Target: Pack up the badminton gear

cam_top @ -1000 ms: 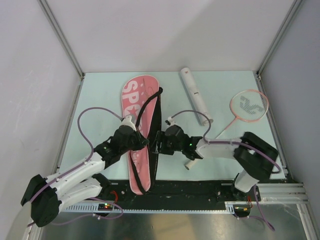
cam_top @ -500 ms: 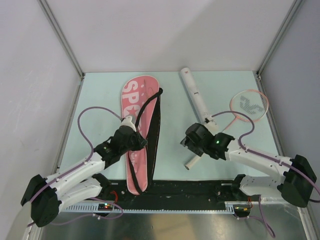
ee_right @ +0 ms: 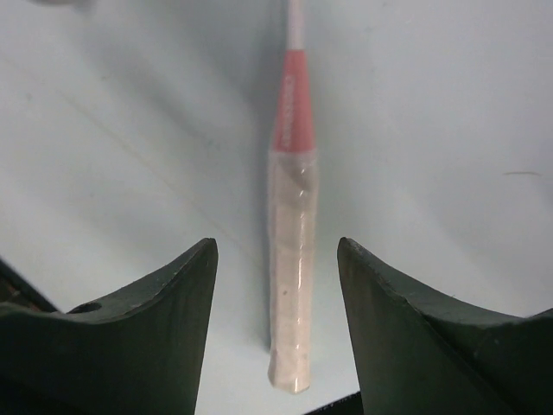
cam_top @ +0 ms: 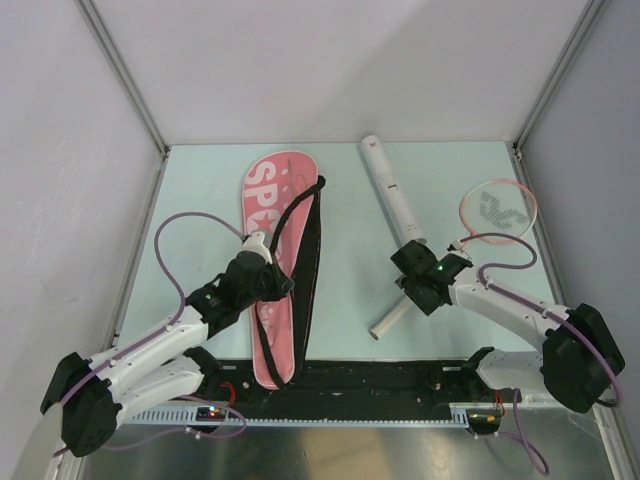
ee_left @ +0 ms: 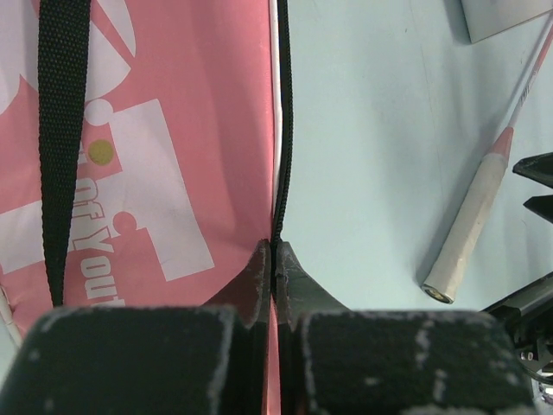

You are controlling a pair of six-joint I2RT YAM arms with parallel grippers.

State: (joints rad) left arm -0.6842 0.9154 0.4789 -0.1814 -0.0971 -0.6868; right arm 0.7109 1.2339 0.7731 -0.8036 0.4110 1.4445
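Pale green table [cam_top: 200, 220] is boxed in by grey walls, and the gear is spread across it. One racket [cam_top: 497, 211] is laid slantwise on the right side, its pink-rimmed head towards the far right corner and its pale handle [ee_right: 289, 259] pointing back towards the near edge.

The step in hand is judged to be the picking up of this racket by its handle. The right gripper [ee_right: 276, 246] is held over the handle with its jaws spread wide and nothing gripped. In the right wrist view the handle is seen between the two fingers, lengthwise, a little nearer the right one, and touched by neither. For a good grasp, the gripper should be centred over the wrapped grip, lowered until the tips are just off the table, and closed across the handle's width, not on the thin shaft, so that the long racket is less likely to swing when lifted.

To the left, the pink bag [cam_top: 275, 190] is lain flat with its black strap [ee_left: 60, 130] across it. Its right-hand edge is pinched by the tightly closed left gripper [ee_left: 275, 259], presumably so the opening can be held for the racket. A white tube [cam_top: 392, 195] is lying beyond the right gripper, close to the racket's shaft.
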